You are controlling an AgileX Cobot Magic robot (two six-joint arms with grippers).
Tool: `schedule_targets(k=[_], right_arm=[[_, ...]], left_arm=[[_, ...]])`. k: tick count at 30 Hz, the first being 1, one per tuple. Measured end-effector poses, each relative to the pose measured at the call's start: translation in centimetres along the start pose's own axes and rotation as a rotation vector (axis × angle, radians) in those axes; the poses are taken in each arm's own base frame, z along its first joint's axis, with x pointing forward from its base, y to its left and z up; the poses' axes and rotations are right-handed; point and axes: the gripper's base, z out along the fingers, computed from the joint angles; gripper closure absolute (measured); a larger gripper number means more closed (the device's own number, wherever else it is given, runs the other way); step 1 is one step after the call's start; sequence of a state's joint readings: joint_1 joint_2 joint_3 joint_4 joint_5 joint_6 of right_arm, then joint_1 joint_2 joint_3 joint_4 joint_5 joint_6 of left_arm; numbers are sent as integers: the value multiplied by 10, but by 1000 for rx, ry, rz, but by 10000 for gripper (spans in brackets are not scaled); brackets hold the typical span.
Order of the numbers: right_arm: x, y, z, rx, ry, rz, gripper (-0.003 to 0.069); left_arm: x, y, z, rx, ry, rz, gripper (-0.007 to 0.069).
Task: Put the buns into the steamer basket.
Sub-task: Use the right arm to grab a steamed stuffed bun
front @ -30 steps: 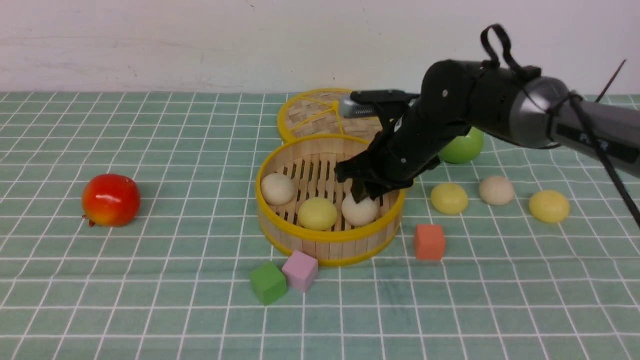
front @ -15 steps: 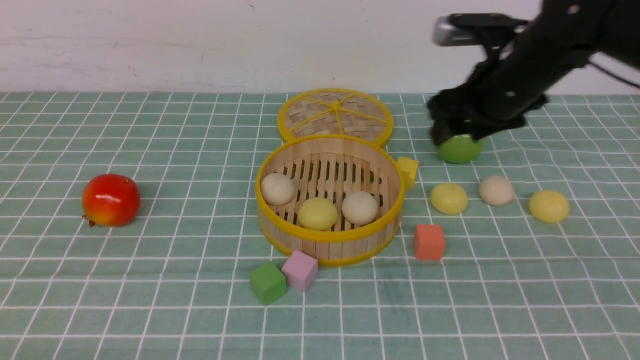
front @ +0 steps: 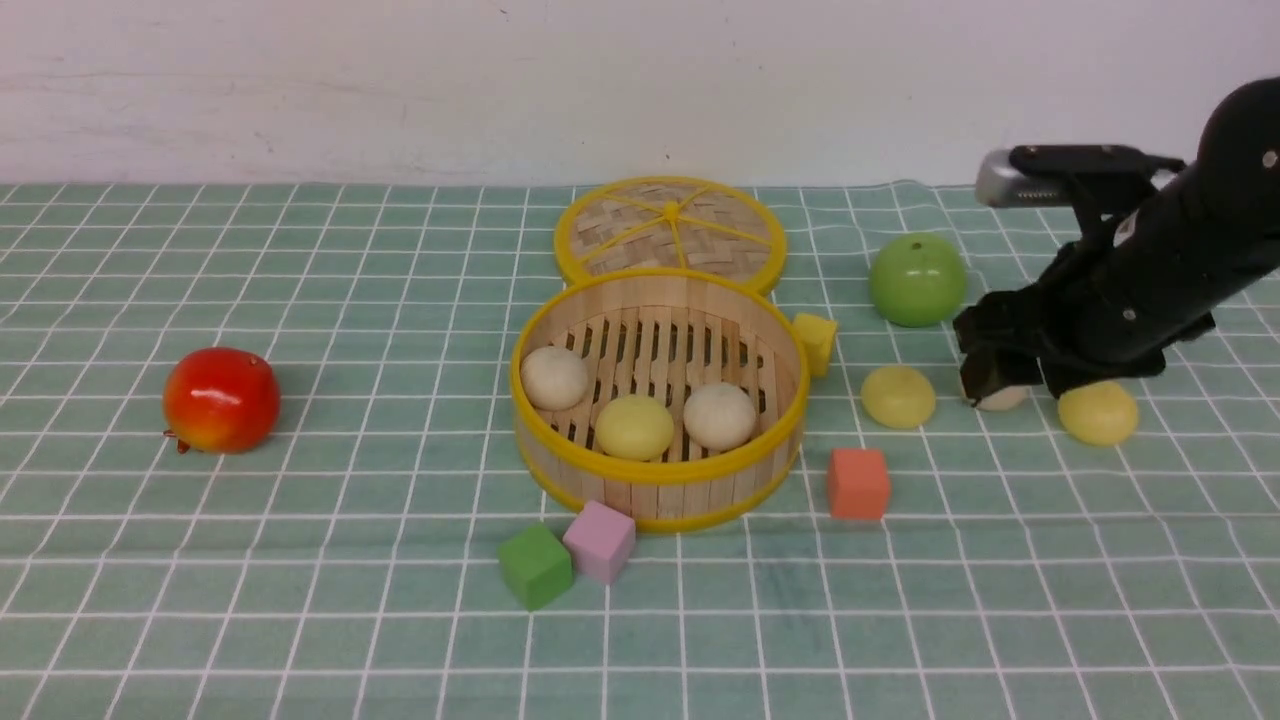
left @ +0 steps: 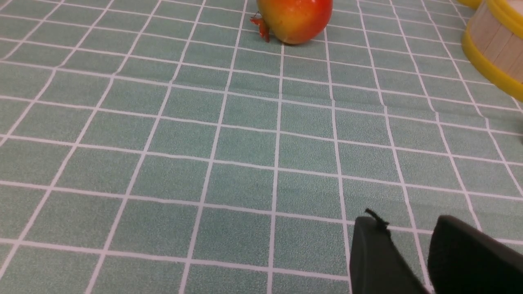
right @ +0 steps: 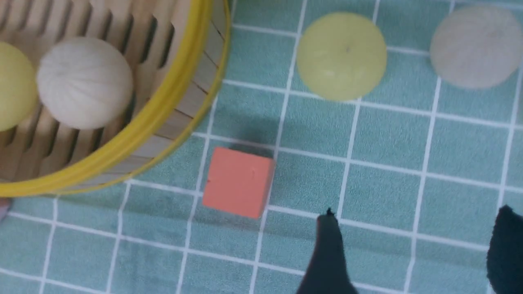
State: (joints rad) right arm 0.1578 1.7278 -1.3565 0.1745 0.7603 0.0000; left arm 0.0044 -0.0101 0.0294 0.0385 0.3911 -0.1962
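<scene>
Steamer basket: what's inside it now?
Three buns lie inside the steamer basket: left off-white bun, pale yellow bun, right off-white bun. Its near wall hides the floor's front edge.

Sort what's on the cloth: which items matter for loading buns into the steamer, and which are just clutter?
Job: steamer basket; three buns inside; three buns outside.
Clutter: red apple; green apple; lid; green cube; pink cube; orange cube; yellow cube.

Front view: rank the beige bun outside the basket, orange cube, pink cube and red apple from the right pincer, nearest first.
1. beige bun: at the right pincer, partly hidden by it.
2. orange cube: just right of the steamer basket.
3. pink cube: at the basket's front.
4. red apple: far left.
</scene>
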Motion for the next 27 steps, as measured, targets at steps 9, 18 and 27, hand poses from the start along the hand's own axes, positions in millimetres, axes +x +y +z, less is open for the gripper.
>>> schedule_targets(k=[9, 18, 27], right_arm=[[-9, -59, 31, 76, -13, 177, 169], [-20, -92, 36, 139, -145, 207, 169], [-41, -101, 35, 190, -113, 140, 174]], left_arm=[[0, 0, 0, 0, 0, 0, 413], [0, 0, 0, 0, 0, 0, 407], [0, 0, 0, 0, 0, 0, 400]])
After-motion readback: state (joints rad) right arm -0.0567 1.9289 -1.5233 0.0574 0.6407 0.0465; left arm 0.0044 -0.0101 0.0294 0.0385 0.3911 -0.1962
